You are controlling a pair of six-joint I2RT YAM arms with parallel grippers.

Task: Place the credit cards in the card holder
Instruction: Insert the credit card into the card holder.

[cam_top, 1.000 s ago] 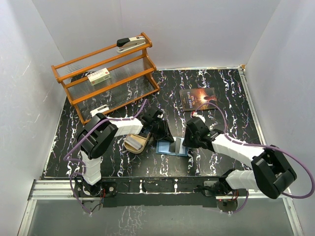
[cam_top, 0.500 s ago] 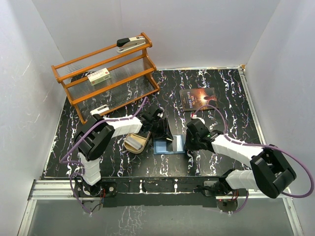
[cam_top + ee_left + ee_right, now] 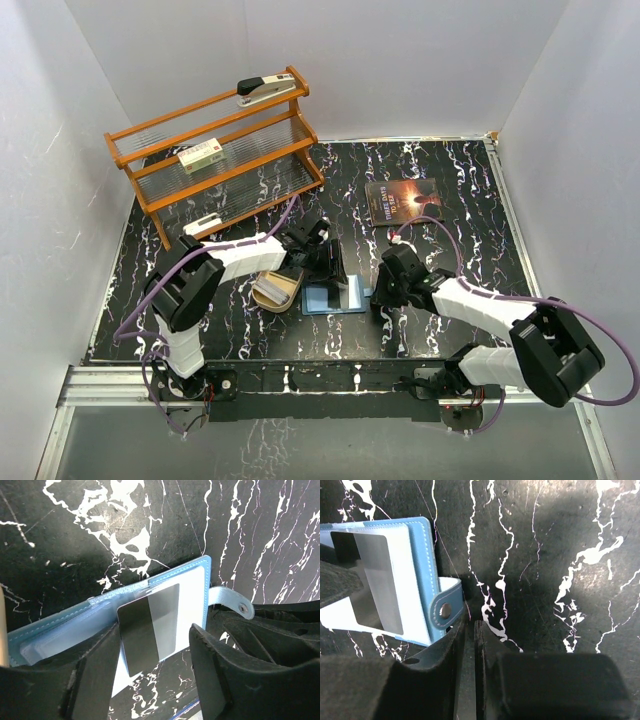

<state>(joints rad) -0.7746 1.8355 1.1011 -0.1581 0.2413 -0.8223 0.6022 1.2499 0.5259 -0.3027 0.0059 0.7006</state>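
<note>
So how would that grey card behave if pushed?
The credit card looks thin and flat, so probably light and stiff. Its sheen and the card holder's smooth lining suggest it would slide easily; lying flush, it may be hard to pinch.

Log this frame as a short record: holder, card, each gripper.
card holder: lying open on the table, snap tab out to one side
credit card: grey with dark band, flat on the holder's open face; tucked in or just resting, cannot tell
left gripper: jaws apart, either side of the card
right gripper: jaws almost together, nothing between, beside the tab
</note>
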